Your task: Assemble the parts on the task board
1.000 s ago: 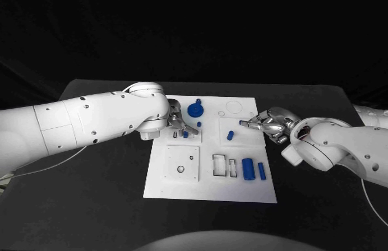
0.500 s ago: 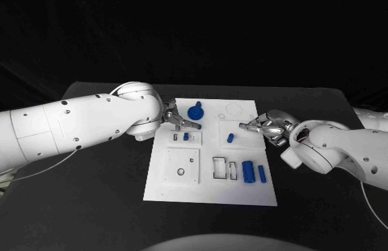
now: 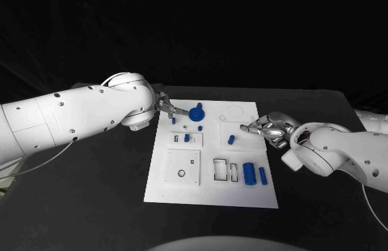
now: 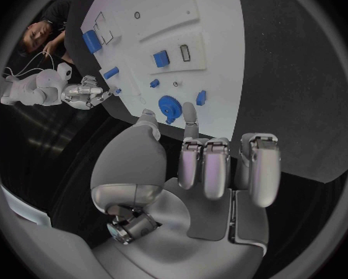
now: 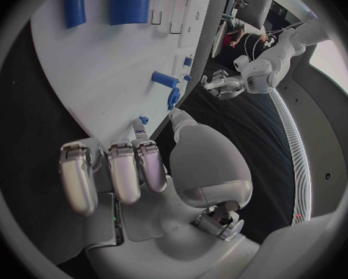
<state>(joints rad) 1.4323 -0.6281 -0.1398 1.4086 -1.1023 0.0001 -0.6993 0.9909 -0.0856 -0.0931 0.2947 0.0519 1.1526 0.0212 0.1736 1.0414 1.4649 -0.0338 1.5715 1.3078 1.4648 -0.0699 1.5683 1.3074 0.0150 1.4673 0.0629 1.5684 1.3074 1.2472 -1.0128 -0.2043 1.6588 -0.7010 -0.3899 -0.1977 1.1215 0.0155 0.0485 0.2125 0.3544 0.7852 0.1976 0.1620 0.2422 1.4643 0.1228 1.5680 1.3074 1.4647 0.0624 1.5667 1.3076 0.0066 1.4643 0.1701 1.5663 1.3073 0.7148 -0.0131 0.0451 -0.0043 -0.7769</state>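
Note:
The white task board (image 3: 206,190) lies mid-table. My left hand (image 3: 166,106) hovers at its far left corner, thumb and one finger spread, nothing between them. Just past that fingertip (image 4: 188,110) a small blue part (image 3: 173,120) (image 4: 200,97) lies near the board's left edge. Next to it stands a blue gear (image 3: 195,114) (image 4: 170,108). A blue block (image 3: 186,138) sits in a slot and a blue peg (image 3: 230,139) (image 5: 165,79) lies on the raised plate. My right hand (image 3: 263,126) sits at the board's right edge, open beside a tiny blue part (image 5: 143,119).
Two blue cylinders (image 3: 248,172) (image 3: 262,175) lie near the board's front right, beside rectangular slots (image 3: 220,168). A square plate with holes (image 3: 183,164) takes the front left. Black table (image 3: 97,195) surrounds the board.
My left hand has drawn back from the slot area towards the board's far left corner, uncovering the small blue part by the edge. The right hand has barely moved.

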